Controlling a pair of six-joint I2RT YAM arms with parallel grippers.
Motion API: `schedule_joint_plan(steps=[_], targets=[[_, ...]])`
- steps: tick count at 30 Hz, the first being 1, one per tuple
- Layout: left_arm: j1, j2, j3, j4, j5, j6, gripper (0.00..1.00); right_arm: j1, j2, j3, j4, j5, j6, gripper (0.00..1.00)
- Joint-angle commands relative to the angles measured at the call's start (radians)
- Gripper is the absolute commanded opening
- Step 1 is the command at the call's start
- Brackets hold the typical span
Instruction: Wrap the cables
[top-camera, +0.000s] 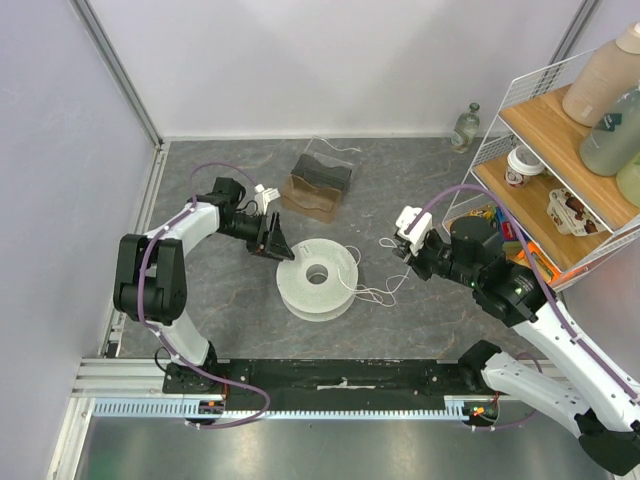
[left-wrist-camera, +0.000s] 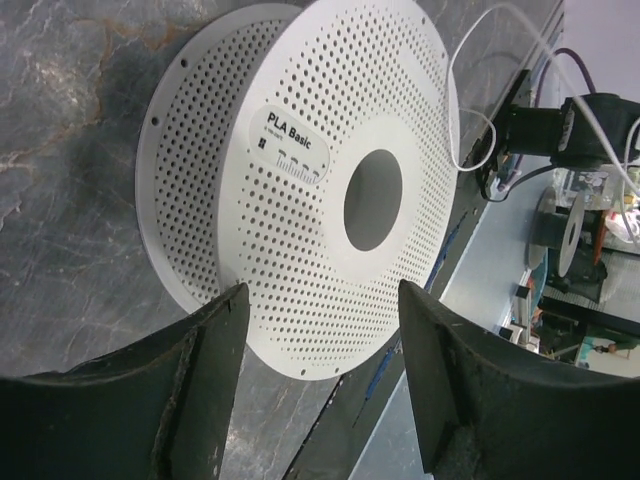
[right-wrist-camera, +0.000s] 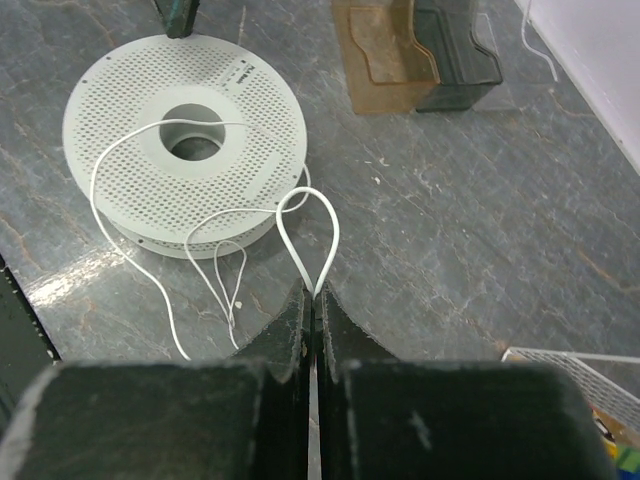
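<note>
On the grey table (top-camera: 420, 170), 1 white spool (top-camera: 300, 295) trails loose cable (right-wrist-camera: 336, 232).
Nearest me, the right gripper (right-wrist-camera: 312, 298) has its fingers pressed together on a loop of that thin white cable, which curls loosely across the tabletop and over the perforated spool lying flat mid-table. At the spool's left rim the left gripper (top-camera: 272, 240) stands spread, holding nothing. Farther back sit a brown-and-black holder (top-camera: 318, 185) and, by the wall, 1 small bottle (top-camera: 466, 127).
</note>
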Motion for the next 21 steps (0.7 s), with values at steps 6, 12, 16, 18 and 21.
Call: schedule_joint_plan(steps=[6, 12, 16, 18, 21], targets=[[-0.002, 0.099, -0.035, 0.172, 0.026, -0.043, 0.63, -0.001, 0.013, 0.047, -0.007, 0.047, 0.063, 0.0], [0.007, 0.06, -0.05, 0.218, 0.035, -0.048, 0.63, -0.007, 0.019, 0.057, -0.024, 0.039, 0.068, 0.0], [0.009, -0.026, -0.004, 0.138, 0.035, -0.018, 0.64, -0.006, 0.019, 0.06, -0.026, 0.055, 0.069, 0.0], [0.015, -0.059, 0.023, 0.089, 0.029, 0.007, 0.65, -0.006, 0.019, 0.06, -0.023, 0.064, 0.074, 0.0], [0.05, -0.049, 0.058, 0.023, -0.013, 0.05, 0.67, -0.006, 0.022, 0.056, -0.021, 0.053, 0.072, 0.0]])
